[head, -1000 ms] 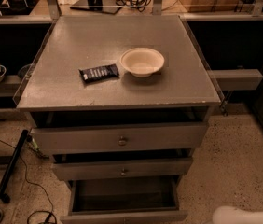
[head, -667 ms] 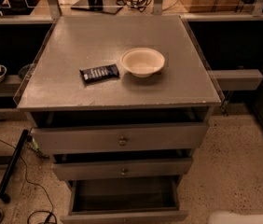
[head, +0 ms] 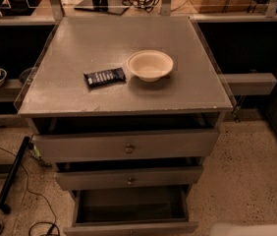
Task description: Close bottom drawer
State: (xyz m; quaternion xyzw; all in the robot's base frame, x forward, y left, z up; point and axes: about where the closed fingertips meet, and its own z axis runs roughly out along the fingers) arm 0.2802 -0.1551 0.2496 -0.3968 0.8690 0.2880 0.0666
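One tabletop (head: pixel 79 58) carries one bowl (head: pixel 150 65) and one dark wrapped bar (head: pixel 104 77). Three drawers sit below: top drawer (head: pixel 79 145), middle drawer (head: pixel 89 179), bottom drawer (head: pixel 128 214). Two knobs (head: pixel 129 148). Part of the robot's pale arm (head: pixel 256 228) shows at the lower right corner.

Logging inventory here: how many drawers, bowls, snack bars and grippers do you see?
3 drawers: top drawer, middle drawer, bottom drawer, all open
2 bowls
1 snack bar
0 grippers, only the white robot arm at the bottom right corner
Total: 6
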